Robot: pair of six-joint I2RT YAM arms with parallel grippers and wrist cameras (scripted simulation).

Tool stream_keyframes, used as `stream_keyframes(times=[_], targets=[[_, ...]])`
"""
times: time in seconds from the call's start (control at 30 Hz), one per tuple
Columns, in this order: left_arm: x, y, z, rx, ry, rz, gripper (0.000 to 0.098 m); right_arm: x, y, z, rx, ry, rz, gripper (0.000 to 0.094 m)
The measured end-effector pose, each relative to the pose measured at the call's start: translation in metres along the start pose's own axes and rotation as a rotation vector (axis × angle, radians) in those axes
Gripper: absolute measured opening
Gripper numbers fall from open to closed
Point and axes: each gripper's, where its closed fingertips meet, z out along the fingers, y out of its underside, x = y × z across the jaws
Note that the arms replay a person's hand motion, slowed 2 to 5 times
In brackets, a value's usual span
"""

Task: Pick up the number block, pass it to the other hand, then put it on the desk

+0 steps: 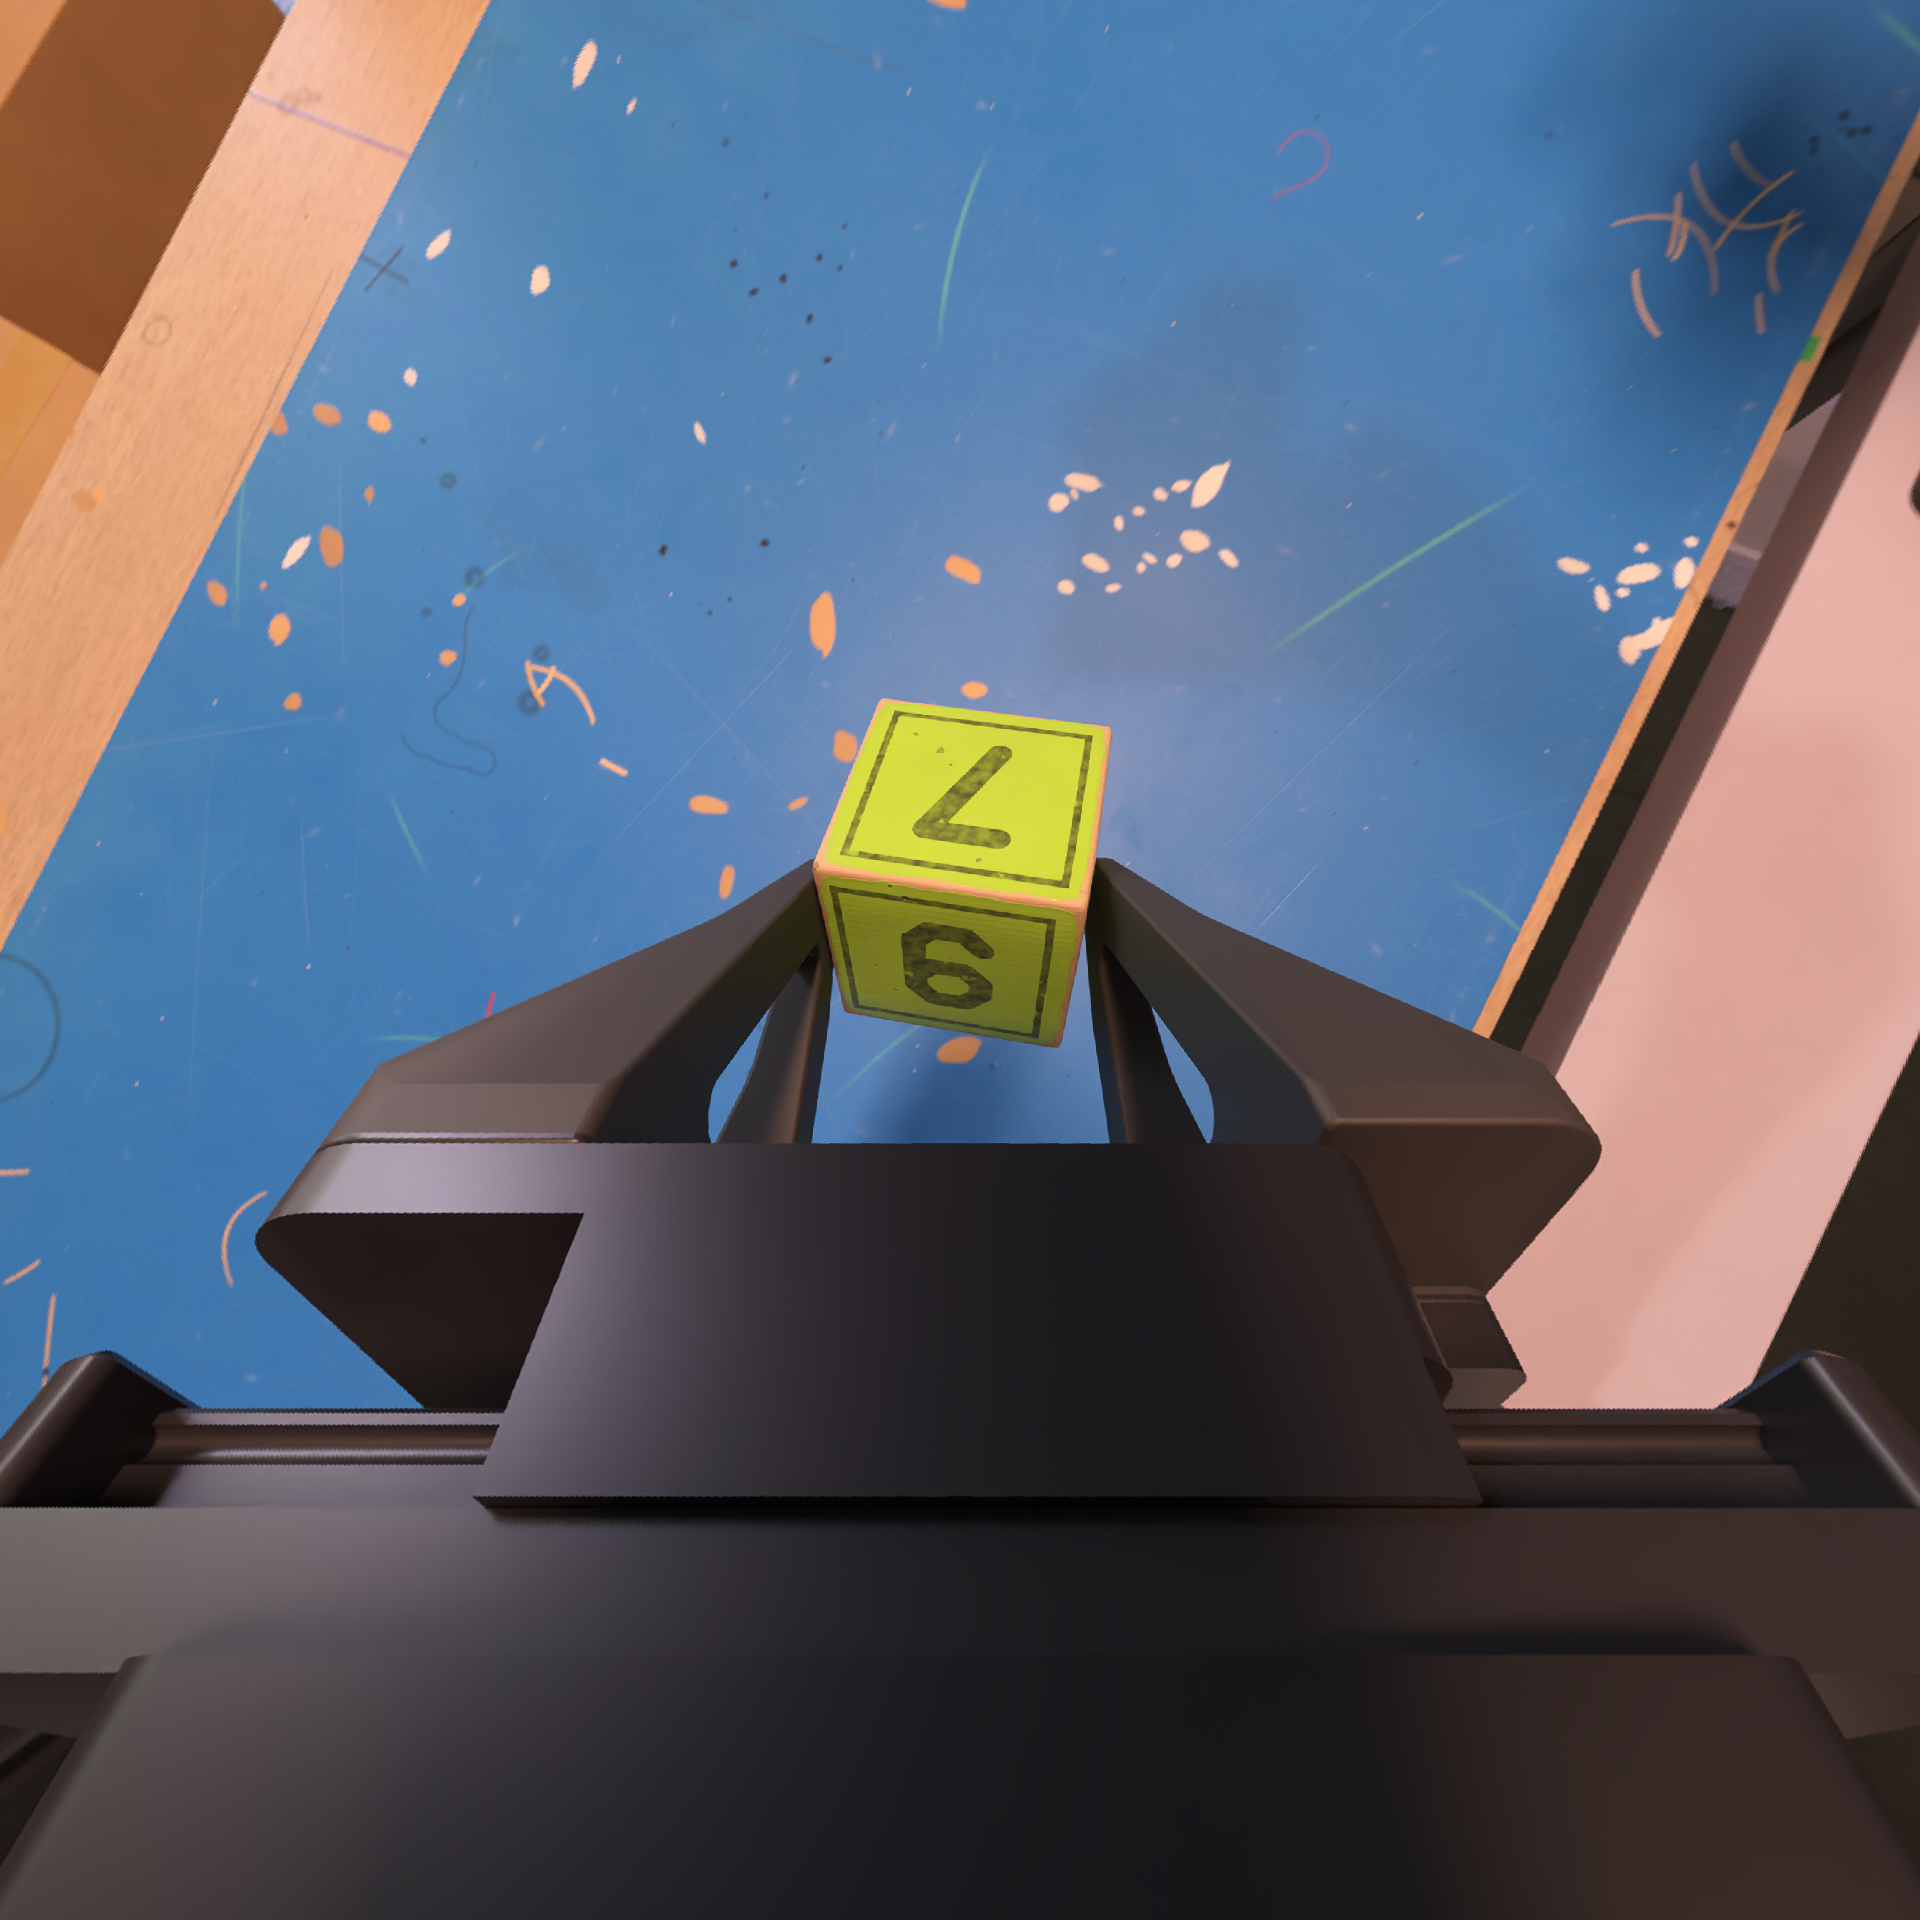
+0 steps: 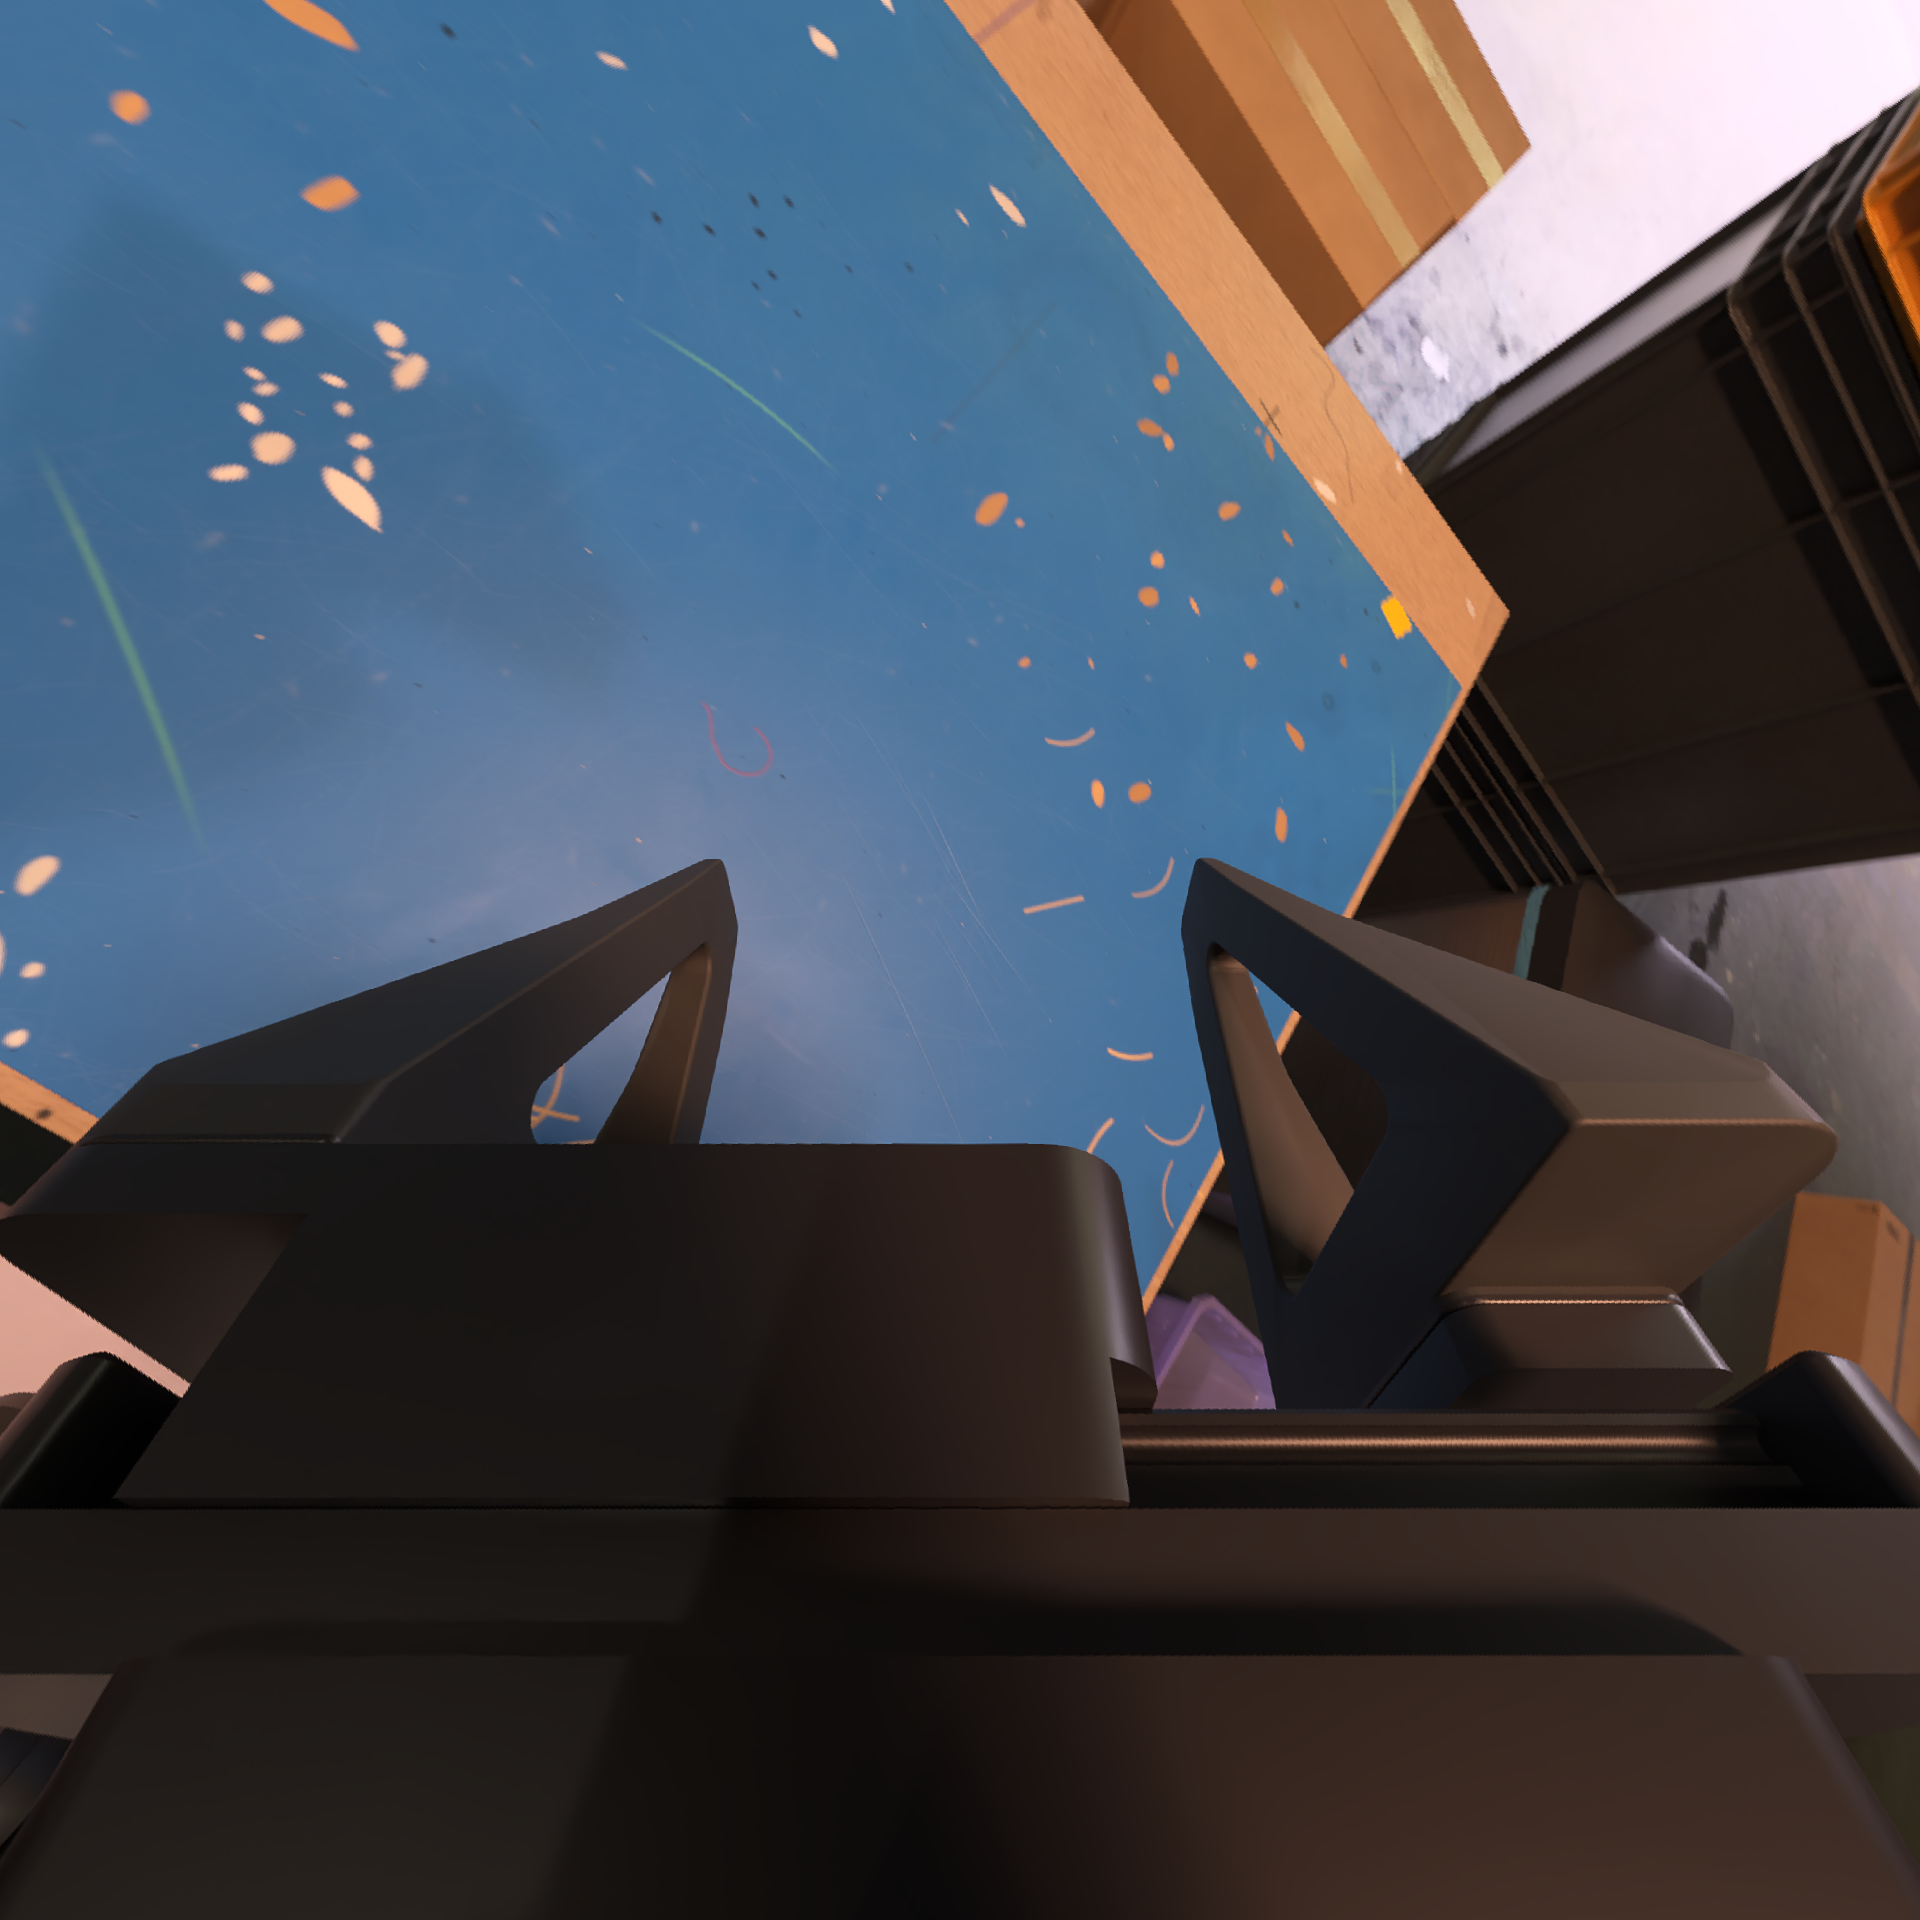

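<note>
- Blue, scratched and paint-flecked, the table (image 1: 1247,364) filled both wrist views, edged by a bare wooden border (image 2: 1226,312).
- Beyond that border, a brown cardboard box (image 2: 1320,135) and a stack of dark crates (image 2: 1714,582) were seen in the right wrist view on a pale, speckled floor.
- The right hand (image 2: 958,883) was held wide apart over the table near its edge, with nothing between its fingers.
- The left hand (image 1: 954,914) was closed on the number block (image 1: 961,873), one finger pressed against each side face.
- The number block, yellow-green with dark framed numerals, was gripped at the fingertips and seen clear of the table, slightly tilted, with blue surface visible beneath it.
</note>
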Motion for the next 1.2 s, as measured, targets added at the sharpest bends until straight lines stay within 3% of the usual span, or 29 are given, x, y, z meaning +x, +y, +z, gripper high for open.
stream_keyframes(times=[0.57, 1.2], targets=[[0.046, -0.038, 0.018, 0.113, 0.128, 0.018, 0.0411, -0.058, -0.061, -0.018, 0.276, -0.212, -0.099, 0.0772], [0.098, -0.076, 0.034, 0.218, 0.307, 0.014, 0.0411, -0.132, -0.106, -0.034, 0.528, -0.373, -0.288, 0.0798]])
